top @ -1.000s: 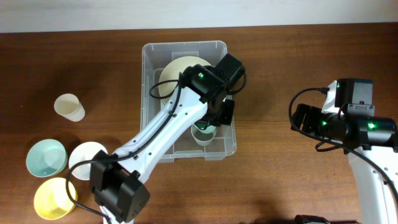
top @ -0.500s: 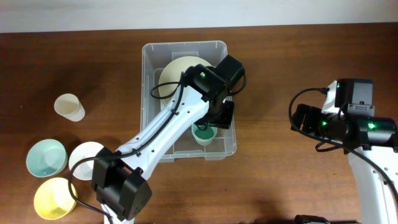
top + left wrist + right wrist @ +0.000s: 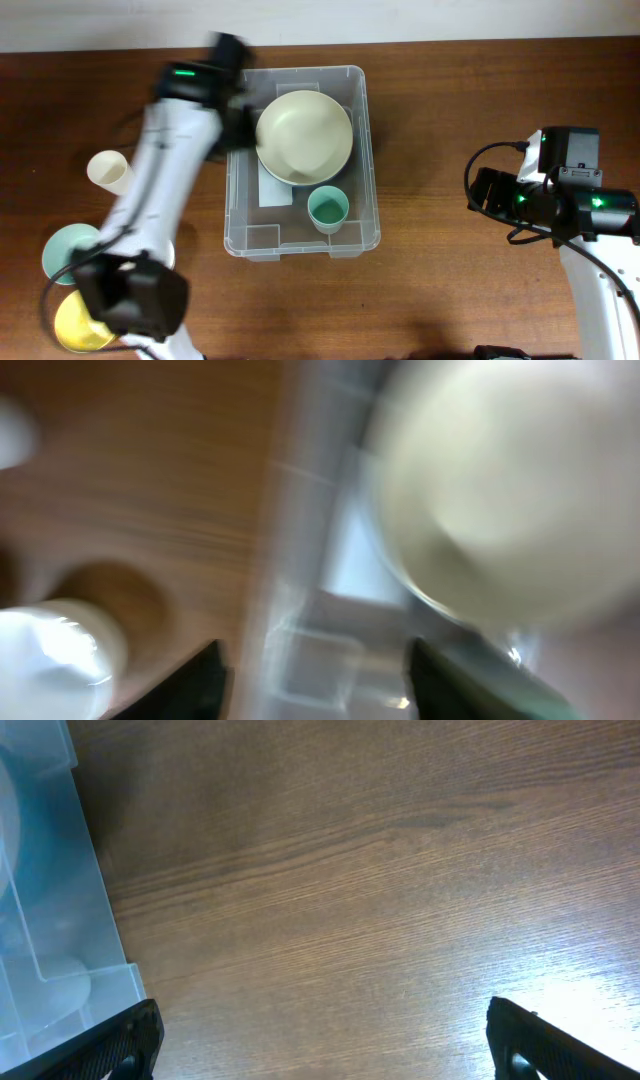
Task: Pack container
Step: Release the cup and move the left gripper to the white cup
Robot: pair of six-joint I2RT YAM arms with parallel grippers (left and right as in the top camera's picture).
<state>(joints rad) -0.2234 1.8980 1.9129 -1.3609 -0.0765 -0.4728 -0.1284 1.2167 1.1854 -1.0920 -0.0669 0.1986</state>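
Left pincer (image 3: 315, 685): jaws apart, nothing between them, above the left wall of the container (image 3: 300, 241). Right pincer (image 3: 325, 1045): jaws wide apart and empty, over bare bench (image 3: 450, 100), well to the right of the container.

Surface: dark brown wood-grain bench. A pale wall strip (image 3: 400, 20) runs along its far edge.

Container: clear rectangular tub with rounded corners and a rim, standing upright at mid-bench, toward the far edge. A white label (image 3: 272, 190) shows on its base. Inside, a cream bowl (image 3: 303, 137) fills the far end, and a small green cup (image 3: 327, 210) sits mouth-up nearer the front.

Left of the container, a cream cup (image 3: 108, 172) sits on the bench.

Visibility: the left arm is smeared in the overhead view and partly covers a pale green bowl (image 3: 62, 250) and a yellow bowl (image 3: 75, 325). The left wrist view is heavily blurred, and a white shape at its lower left cannot be identified. The right wrist view catches only one corner of the container.
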